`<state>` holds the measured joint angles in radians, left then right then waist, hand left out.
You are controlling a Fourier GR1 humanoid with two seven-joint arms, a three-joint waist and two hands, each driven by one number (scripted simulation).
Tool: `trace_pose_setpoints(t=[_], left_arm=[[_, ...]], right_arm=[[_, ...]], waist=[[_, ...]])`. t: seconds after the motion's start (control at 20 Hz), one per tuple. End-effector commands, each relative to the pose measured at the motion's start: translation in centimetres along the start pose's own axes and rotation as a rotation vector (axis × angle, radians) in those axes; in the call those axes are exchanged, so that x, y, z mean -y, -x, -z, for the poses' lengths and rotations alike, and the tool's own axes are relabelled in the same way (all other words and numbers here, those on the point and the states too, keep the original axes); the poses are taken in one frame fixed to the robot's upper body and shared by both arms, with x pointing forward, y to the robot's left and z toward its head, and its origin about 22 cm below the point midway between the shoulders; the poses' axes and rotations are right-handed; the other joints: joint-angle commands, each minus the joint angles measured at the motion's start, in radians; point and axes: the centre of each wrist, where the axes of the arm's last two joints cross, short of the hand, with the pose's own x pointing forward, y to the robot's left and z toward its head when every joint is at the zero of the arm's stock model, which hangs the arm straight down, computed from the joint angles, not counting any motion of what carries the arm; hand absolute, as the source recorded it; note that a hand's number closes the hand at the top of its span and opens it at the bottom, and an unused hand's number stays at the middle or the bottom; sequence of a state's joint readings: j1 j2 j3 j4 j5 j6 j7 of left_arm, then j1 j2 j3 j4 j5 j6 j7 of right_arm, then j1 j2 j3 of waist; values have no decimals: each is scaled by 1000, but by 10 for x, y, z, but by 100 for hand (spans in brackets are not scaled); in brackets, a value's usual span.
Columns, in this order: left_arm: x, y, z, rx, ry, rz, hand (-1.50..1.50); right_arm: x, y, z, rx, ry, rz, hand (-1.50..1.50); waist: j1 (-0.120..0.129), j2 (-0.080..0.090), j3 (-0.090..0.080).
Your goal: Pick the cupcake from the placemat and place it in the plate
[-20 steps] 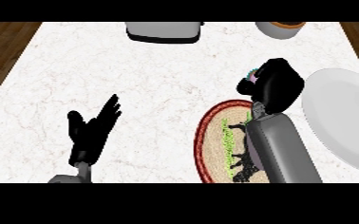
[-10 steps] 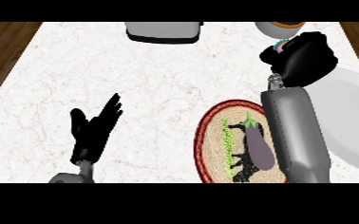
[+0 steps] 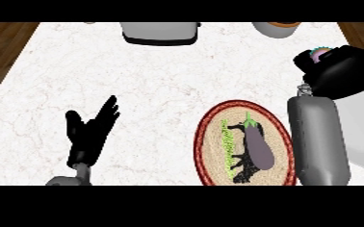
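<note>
White plate (image 3: 357, 130) — cupcake (image 3: 318, 54) in R hand (image 3: 343, 73)

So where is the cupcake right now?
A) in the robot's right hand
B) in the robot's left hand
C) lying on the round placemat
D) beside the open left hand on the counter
A: the cupcake peeks out of the curled right hand, up and to the right of the placemat.
</note>
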<state>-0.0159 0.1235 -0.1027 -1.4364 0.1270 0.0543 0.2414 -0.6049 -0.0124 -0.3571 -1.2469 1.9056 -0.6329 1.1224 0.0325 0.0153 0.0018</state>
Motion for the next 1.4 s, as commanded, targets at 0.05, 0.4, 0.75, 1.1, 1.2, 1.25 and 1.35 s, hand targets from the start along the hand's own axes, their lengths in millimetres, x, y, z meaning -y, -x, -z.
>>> trace_pose_setpoints(t=[0.05, 0.4, 0.75, 1.1, 1.2, 1.25, 1.35], left_arm=[[2, 16, -4, -14, -26, 4, 0], [-4, 4, -3, -2, -25, -13, 0], [-2, 7, -13, 1, -15, -18, 0], [2, 13, -2, -15, -28, -18, 0], [-6, 10, -14, -9, -25, -5, 0], [-15, 13, -8, 4, -22, -33, 0], [-10, 16, -6, -9, -25, -8, 0]], right_arm=[[-18, 50, 24, -215, 162, 62, 150], [-36, 109, 61, -269, 217, 68, 150], [-58, 169, 98, -275, 245, 50, 150], [-68, 187, 106, -499, -141, -94, -150], [-69, 199, 104, -473, -174, -60, -150], [-68, 190, 110, -450, -166, 2, -150], [-66, 205, 109, -430, -153, 41, -150]], waist=[[-19, -4, 0], [-25, -10, 0], [-17, -10, 1], [-30, -11, 3], [-20, -14, 4], [-23, -12, 2], [-25, -9, 6]])
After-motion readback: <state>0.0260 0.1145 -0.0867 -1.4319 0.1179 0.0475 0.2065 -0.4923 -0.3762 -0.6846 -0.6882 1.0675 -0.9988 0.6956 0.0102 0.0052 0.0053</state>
